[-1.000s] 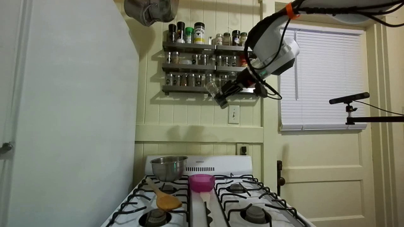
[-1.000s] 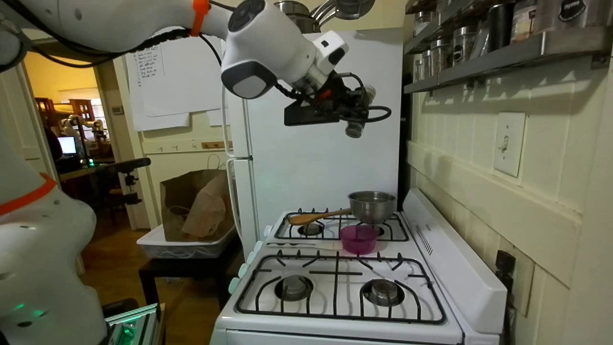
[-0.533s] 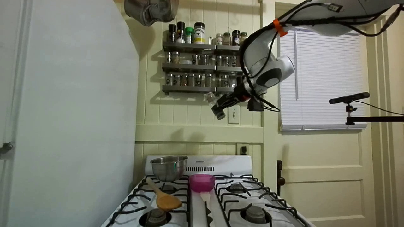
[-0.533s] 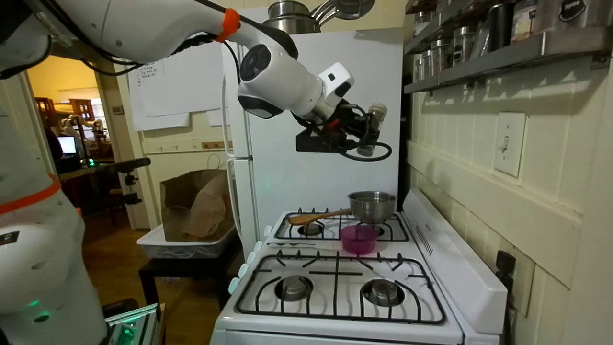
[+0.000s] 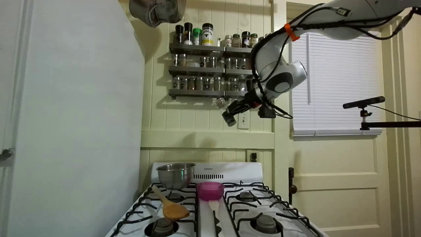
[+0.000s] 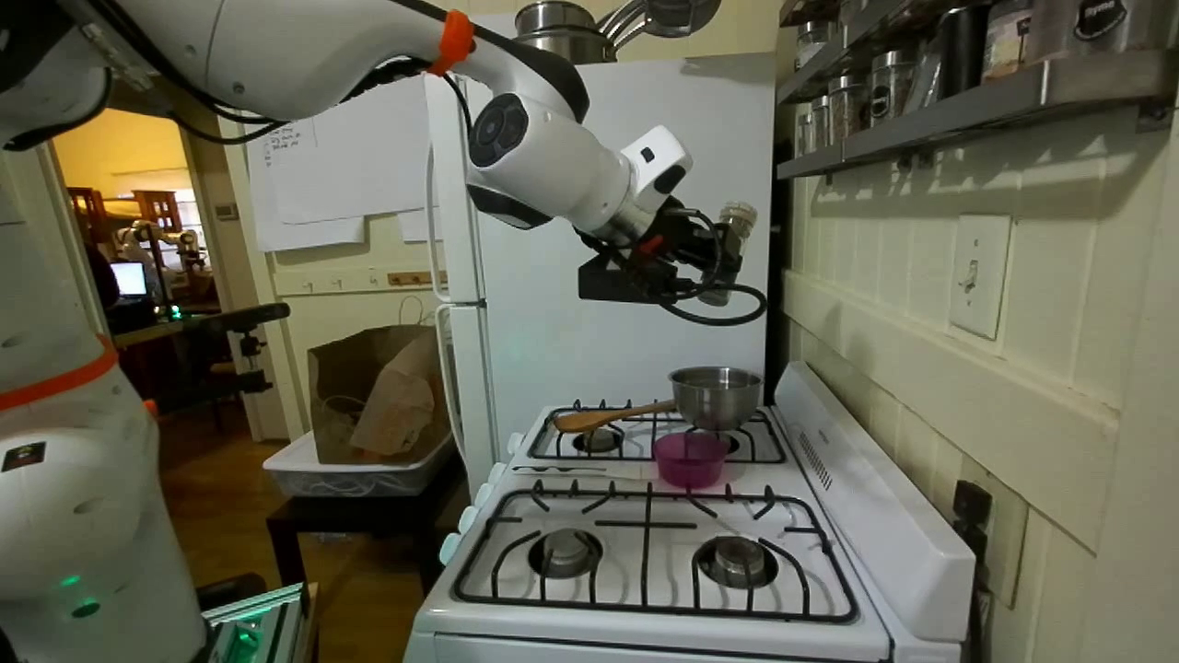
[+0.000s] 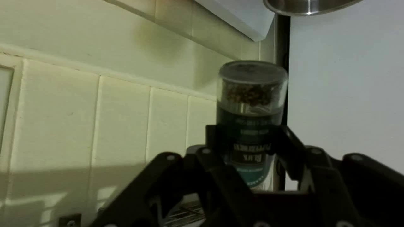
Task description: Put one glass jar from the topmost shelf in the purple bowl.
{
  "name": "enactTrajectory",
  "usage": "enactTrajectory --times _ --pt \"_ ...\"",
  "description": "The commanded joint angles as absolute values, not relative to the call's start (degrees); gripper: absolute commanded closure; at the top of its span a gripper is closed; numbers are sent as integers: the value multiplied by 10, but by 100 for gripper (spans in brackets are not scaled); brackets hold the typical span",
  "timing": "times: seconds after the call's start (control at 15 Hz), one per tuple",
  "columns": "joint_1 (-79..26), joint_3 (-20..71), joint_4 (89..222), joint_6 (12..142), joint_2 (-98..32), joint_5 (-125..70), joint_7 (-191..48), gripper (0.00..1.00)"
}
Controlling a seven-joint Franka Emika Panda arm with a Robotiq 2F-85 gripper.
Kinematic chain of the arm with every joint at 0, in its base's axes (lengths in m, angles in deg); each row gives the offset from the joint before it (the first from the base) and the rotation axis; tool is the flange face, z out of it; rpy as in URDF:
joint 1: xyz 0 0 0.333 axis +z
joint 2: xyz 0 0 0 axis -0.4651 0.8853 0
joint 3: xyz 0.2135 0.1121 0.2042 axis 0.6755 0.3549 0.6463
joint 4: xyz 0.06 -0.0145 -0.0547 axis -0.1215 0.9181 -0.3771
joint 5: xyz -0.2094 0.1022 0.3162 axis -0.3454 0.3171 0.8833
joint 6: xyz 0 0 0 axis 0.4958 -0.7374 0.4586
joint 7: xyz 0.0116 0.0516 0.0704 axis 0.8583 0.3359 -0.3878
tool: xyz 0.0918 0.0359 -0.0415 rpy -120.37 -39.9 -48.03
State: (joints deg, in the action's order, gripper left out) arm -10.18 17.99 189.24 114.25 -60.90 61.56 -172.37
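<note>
My fingers [image 7: 293,156] grip a clear, cylindrical, green-labelled glass jar [image 7: 251,127], tilted and well higher than the round, magenta-purple, plastic-looking bowl [image 6: 690,463]. I judge the pick done; lining up over the bowl, lowering and releasing remain.

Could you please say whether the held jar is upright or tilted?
Tilted: in both exterior views, the jar slants in the hand.

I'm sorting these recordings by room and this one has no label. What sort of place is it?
Most likely a home kitchen: there's a gas stove, a white refrigerator beside it, and wall shelves lined with spice jars.
</note>
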Motion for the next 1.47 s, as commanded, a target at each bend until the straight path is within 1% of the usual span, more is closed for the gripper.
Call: enactTrajectory --times 0.0,0.2,0.53,1.27,1.33,1.4 --pt "-99 162 1866 1134 -568 712 -1828 75" --pt "-105 151 1852 1112 -527 784 -1903 75" --pt "-112 142 1842 1024 -468 872 -2015 75" --pt "-132 124 1860 880 -375 974 -2201 75" --pt "-180 175 1862 902 -371 951 -2157 75" --pt "-181 181 1857 908 -380 940 -2160 50"
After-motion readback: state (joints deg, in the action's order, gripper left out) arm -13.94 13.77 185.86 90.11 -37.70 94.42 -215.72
